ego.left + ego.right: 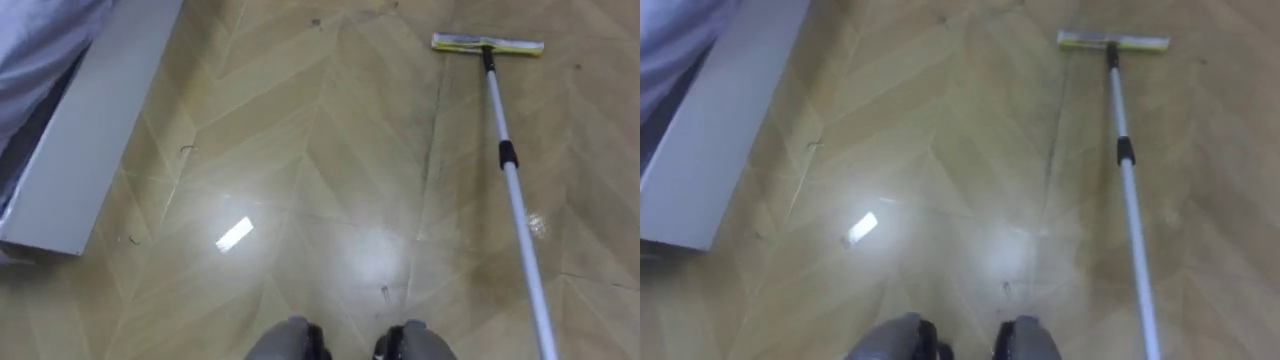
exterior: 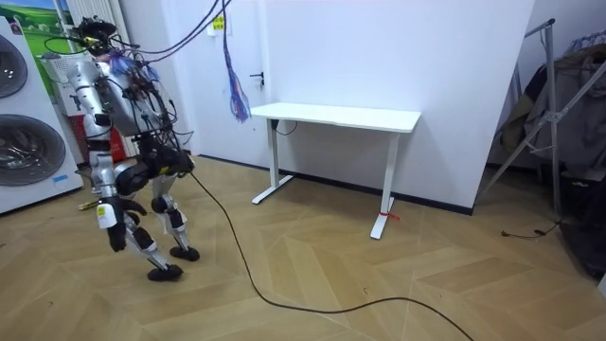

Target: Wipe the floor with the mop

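**Mop (image 1: 512, 180): head flat on floor (image 1: 320, 150), ahead right**

Left: grey panel (image 1: 85, 140), liable to be struck on a wide leftward sweep. Right: mop head (image 1: 487, 44), pole (image 1: 527, 250) slanting back; risk of streaks if tilted. Fingers: cannot tell.

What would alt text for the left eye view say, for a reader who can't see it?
A mop's flat head rests on a wooden herringbone floor at upper right, its white pole slanting down to the lower right edge. A pale grey panel runs along the left side; a bright glare shines mid-floor.
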You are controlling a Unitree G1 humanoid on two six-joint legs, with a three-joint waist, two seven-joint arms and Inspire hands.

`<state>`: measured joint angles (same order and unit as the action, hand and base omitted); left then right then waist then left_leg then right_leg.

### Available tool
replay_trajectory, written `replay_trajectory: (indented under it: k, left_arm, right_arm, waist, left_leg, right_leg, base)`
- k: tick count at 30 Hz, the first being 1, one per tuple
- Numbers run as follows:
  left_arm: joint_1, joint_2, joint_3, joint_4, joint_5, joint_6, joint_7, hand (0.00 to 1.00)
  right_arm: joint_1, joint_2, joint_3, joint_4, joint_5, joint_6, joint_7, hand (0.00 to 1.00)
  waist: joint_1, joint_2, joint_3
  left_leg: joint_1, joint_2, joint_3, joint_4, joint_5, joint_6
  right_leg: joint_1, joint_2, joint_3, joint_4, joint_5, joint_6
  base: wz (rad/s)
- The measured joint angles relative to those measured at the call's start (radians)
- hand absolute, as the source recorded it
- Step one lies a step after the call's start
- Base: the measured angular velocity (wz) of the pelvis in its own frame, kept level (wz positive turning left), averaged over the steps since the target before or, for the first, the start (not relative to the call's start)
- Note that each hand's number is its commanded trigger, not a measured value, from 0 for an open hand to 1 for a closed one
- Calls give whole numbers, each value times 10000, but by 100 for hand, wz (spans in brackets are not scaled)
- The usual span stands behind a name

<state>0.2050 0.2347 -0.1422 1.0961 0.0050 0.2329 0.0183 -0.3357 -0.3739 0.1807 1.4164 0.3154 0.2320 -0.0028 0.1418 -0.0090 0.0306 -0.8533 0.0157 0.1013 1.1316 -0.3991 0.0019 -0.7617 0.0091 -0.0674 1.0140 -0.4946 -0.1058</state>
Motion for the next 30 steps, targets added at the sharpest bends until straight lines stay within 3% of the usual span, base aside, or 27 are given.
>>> replay_trajectory:
  k: [2,3,4,5,6,7,8,10,11,12,14,15,17,19,21,22,24,25,26,28,30]
  left_arm:
    - [153,29,15,-48,86,-4,-128,0]
    - [250,9,-6,-86,77,-68,-275,0]
    - [385,-42,-2,-11,85,-115,-386,0]
    - [380,-72,12,49,88,-122,-445,0]
    - [257,-103,6,162,125,-158,-493,0]
    - [5,-233,48,459,322,-199,-490,0]
    - [-164,-319,97,547,372,-229,-485,0]
    - [-689,-515,225,655,513,-540,-447,0]
    - [-825,-519,229,656,511,-622,-410,0]
    - [-1063,-524,228,658,478,-702,-263,0]
    - [-1235,-572,206,640,449,-734,-36,0]
    - [-1234,-651,209,654,419,-731,67,0]
    - [-1154,-740,211,704,319,-720,154,0]
    - [-1081,-760,198,809,280,-605,305,0]
    - [-1083,-760,212,826,263,-552,393,0]
    - [-1082,-757,214,822,269,-540,408,0]
    - [-1082,-728,209,824,250,-505,409,0]
    - [-1081,-721,213,845,252,-495,403,0]
    - [-1081,-703,215,868,260,-474,400,0]
    - [-1082,-576,216,865,267,-423,399,0]
    - [-1080,-574,200,893,264,-421,397,0]
  right_arm:
    - [135,27,-78,-186,369,-32,125,100]
    - [265,69,-107,-183,610,-12,224,100]
    - [505,106,-123,-183,875,-55,318,100]
    - [677,101,-121,-182,1019,-93,378,100]
    - [1087,101,-38,-181,1227,-148,401,100]
    - [1508,64,-30,-114,1234,-161,368,100]
    - [1705,51,-37,-20,1183,-165,351,100]
    - [2441,221,-45,288,787,-100,169,100]
    - [2598,323,-38,293,659,-31,70,100]
    - [2803,527,-35,296,488,140,-114,100]
    - [2945,807,-20,327,320,258,-329,100]
    - [2988,954,48,322,244,269,-459,100]
    - [3071,1180,111,295,-13,300,-545,100]
    - [2960,1384,90,260,-243,430,-598,100]
    - [2872,1381,-67,254,-349,611,-653,100]
    - [2660,1338,-155,380,-377,729,-720,100]
    - [2086,1173,-352,495,-383,861,-742,100]
    - [1610,1006,-500,496,-368,827,-720,100]
    - [1366,950,-514,489,-355,780,-716,100]
    - [573,779,-578,452,-27,443,-627,100]
    - [195,635,-721,277,189,212,-535,100]
  waist:
    - [221,-67,7]
    - [357,-99,0]
    - [352,-91,-91]
    - [343,-43,-116]
    - [333,-42,-155]
    - [326,-32,-149]
    - [313,-1,-140]
    - [-12,203,-186]
    - [-59,248,-203]
    - [-156,349,-175]
    - [-273,450,-146]
    - [-332,558,-113]
    - [-384,701,-132]
    - [-642,728,-116]
    - [-712,758,-128]
    - [-689,678,-84]
    - [-551,589,-76]
    - [-481,509,-22]
    - [-448,525,-37]
    - [-336,275,-36]
    - [-238,218,-54]
  left_leg:
    - [-171,-133,-4,-1094,49,45]
    - [-100,-338,-52,-1921,288,207]
    - [107,-430,-9,-2143,512,398]
    - [260,-379,128,-2185,526,595]
    - [514,-202,620,-2213,519,976]
    - [731,-173,1010,-2174,303,1356]
    - [844,-223,1107,-2146,231,1464]
    - [1146,-478,1149,-2184,-96,1658]
    - [1184,-500,1142,-2213,-191,1685]
    - [1267,-505,1098,-2250,-344,1718]
    - [1413,-510,908,-2381,-427,1690]
    - [1600,-510,735,-2572,-445,1652]
    - [1951,-695,178,-2950,-417,1558]
    - [2224,-999,-545,-3199,-447,1418]
    - [2387,-1173,-883,-3211,-513,1294]
    - [2524,-1181,-895,-3182,-542,1240]
    - [2534,-1135,-755,-2911,-552,1220]
    - [2475,-1052,-759,-2694,-560,1191]
    - [2467,-996,-752,-2638,-550,1166]
    - [2386,-892,-779,-2715,-467,977]
    - [2401,-783,-771,-2836,-468,976]
  right_leg:
    - [446,232,319,-87,-192,46]
    - [799,366,666,-114,-385,143]
    - [1081,398,925,-189,-592,297]
    - [1195,405,992,-260,-636,413]
    - [1363,299,1165,-190,-720,470]
    - [1332,80,1195,276,-700,596]
    - [1279,-40,1187,543,-614,761]
    - [1081,-438,939,1367,-84,1358]
    - [937,-447,947,1586,134,1405]
    - [637,-436,959,1894,439,1423]
    - [-39,-424,934,1687,405,1374]
    - [-369,-404,908,1044,409,1364]
    - [-409,-368,874,-669,623,1283]
    - [-159,-453,608,-2056,1412,1244]
    - [157,-653,300,-2087,1934,1072]
    - [325,-795,101,-1945,1786,1031]
    - [400,-871,27,-1775,1476,957]
    - [451,-925,-112,-1731,1380,872]
    - [474,-924,-191,-1730,1363,852]
    - [480,-943,-453,-1833,1354,781]
    - [540,-936,-640,-1889,1388,722]
  base:
    - [37]
    - [16]
    - [12]
    - [9]
    - [8]
    - [0]
    - [-4]
    - [-6]
    - [-18]
    - [-53]
    - [-85]
    - [-98]
    - [-82]
    - [-29]
    - [27]
    - [43]
    - [34]
    - [23]
    - [25]
    - [34]
    - [45]
